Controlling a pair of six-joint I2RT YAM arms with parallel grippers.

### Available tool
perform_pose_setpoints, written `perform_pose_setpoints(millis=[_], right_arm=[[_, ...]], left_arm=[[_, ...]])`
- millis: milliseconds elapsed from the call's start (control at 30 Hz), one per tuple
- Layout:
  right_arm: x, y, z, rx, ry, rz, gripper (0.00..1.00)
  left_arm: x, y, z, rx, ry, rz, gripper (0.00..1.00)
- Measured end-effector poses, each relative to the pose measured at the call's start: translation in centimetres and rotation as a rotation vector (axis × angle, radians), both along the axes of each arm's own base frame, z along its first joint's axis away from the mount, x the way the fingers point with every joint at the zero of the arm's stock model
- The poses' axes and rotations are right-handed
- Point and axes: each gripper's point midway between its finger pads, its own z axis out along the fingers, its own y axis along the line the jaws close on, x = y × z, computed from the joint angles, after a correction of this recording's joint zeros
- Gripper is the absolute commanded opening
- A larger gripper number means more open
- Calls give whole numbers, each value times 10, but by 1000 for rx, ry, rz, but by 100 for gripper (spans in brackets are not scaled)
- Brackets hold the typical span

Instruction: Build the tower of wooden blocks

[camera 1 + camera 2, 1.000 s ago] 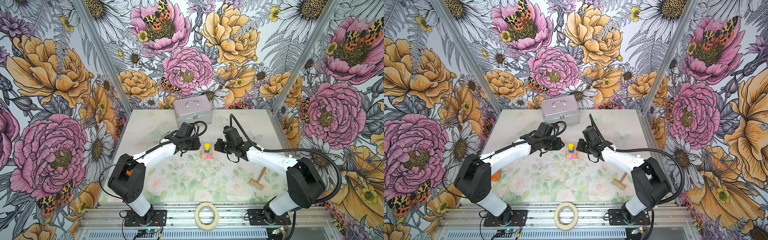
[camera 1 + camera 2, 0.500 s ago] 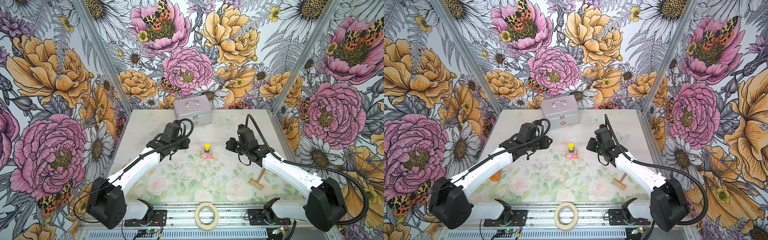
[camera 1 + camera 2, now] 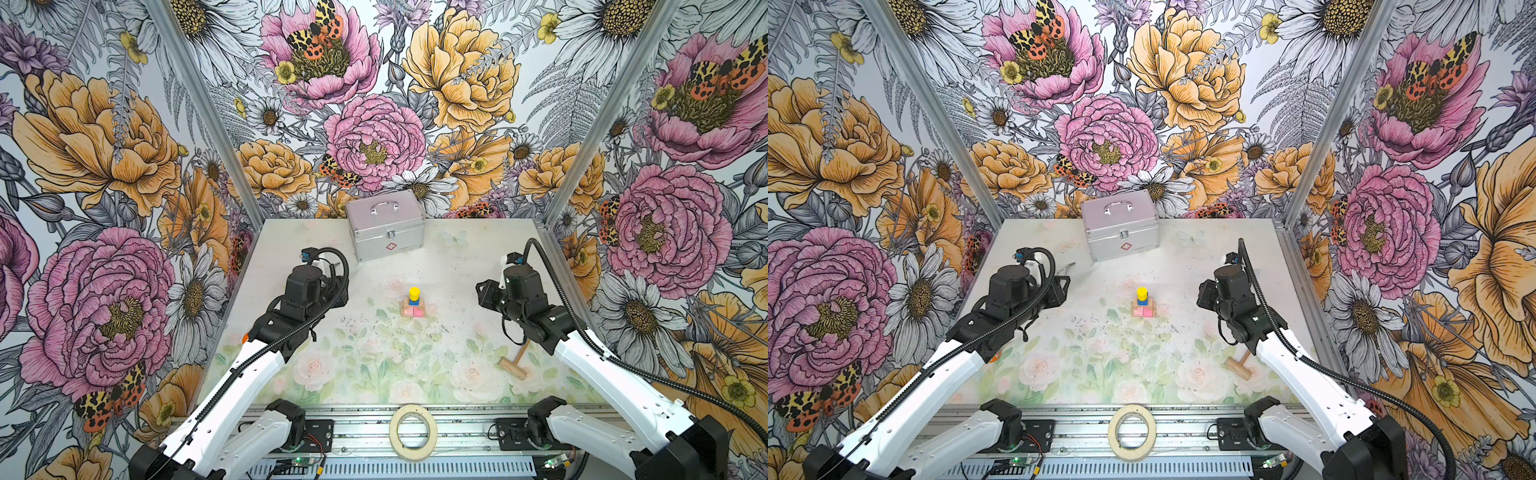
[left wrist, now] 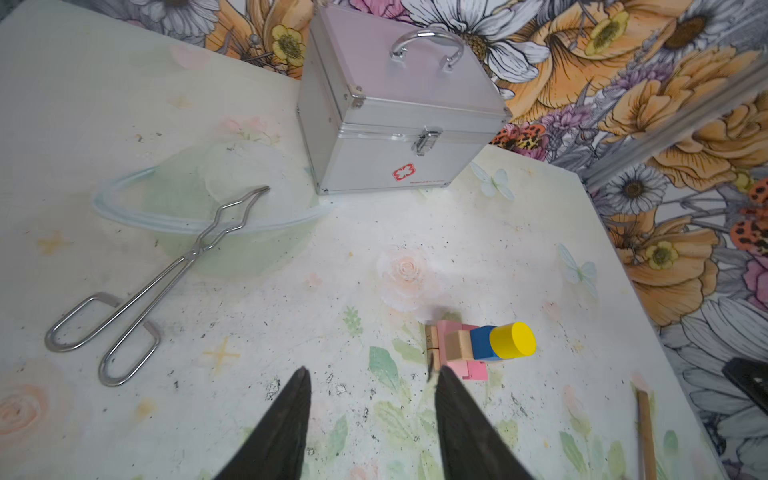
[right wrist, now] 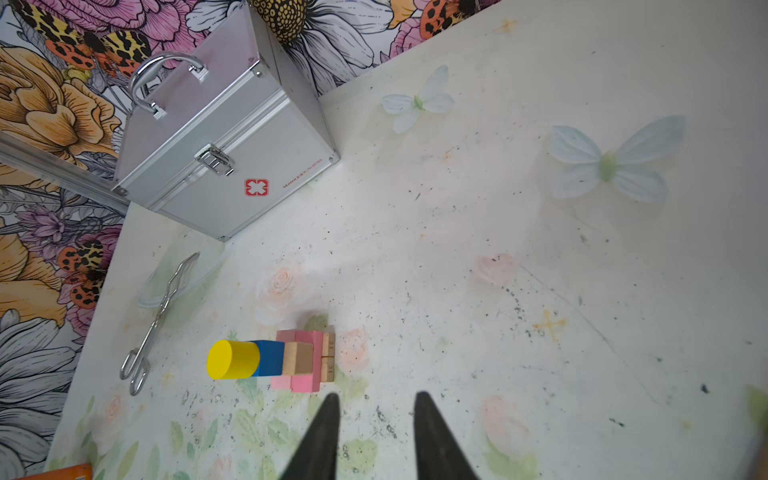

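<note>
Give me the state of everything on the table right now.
wood block tower: upright, yellow cylinder on top
left gripper: open, empty
right gripper: open, empty
metal case: lid shut, latch down
tongs: lying, tips across clear bowl
mallet: lying flat

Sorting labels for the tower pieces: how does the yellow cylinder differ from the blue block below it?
Shape: the yellow cylinder is round with a flat circular end; the blue block is square-edged. Place: the yellow cylinder tops the stack; the blue block sits directly under it, on a tan brick. Both are painted in one solid colour and stacked in line.
</note>
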Motion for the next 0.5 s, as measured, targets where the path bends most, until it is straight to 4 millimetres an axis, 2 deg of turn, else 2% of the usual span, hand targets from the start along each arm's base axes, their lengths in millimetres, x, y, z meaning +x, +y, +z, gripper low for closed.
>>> perform_pose_setpoints(millis=[100, 133, 300, 400, 500], right_arm=[[-3, -19, -1, -69, -13, -46, 99], [-4, -27, 1, -99, -26, -69, 100], [-9, -77, 18, -258, -107, -239, 100], [-12, -104, 23, -377, -147, -330, 100], [-11, -121, 17, -489, -171, -367, 100]], left_arm=[[-7, 28, 0, 41, -47, 116, 92], [-10, 38, 1, 54, -65, 158, 99], [-18, 86, 0, 105, -162, 368, 99], [-23, 113, -10, 147, -200, 493, 99], [-24, 132, -25, 207, -232, 574, 99]])
